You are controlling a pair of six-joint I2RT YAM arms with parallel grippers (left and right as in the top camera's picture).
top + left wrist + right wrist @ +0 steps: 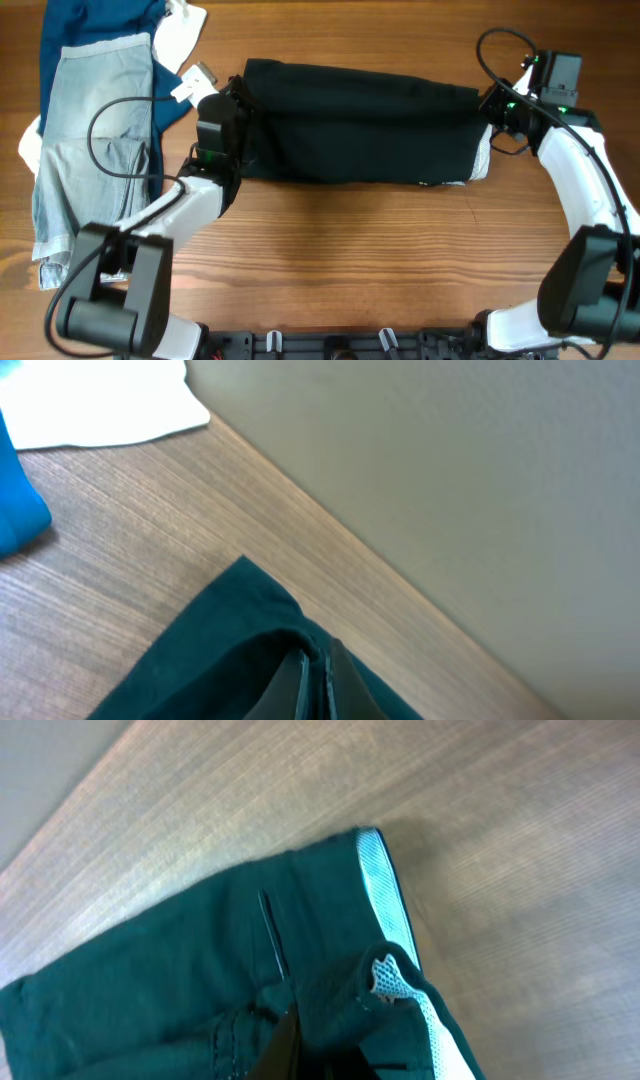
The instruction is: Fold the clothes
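Soft, even light from above.
We are seeing the desk (330, 240) brightly lit, with a faint shadow under the black shorts (360, 120) toward the near edge; both wrist views are tinting them green and blurring low down.

Near half of surface (360, 260) open; black shorts (360, 120) span far middle; denim shorts (100, 75) and blue garment (90, 20) block left edge.

The table (330, 230) is viewed straight down from high above by the overhead camera, while the black shorts (360, 120), shared by all three views, are imaged close-up at their 9 o'clock end by the left wrist camera and at their 3 o'clock end by the right, both angled towards the 12 o'clock table edge.
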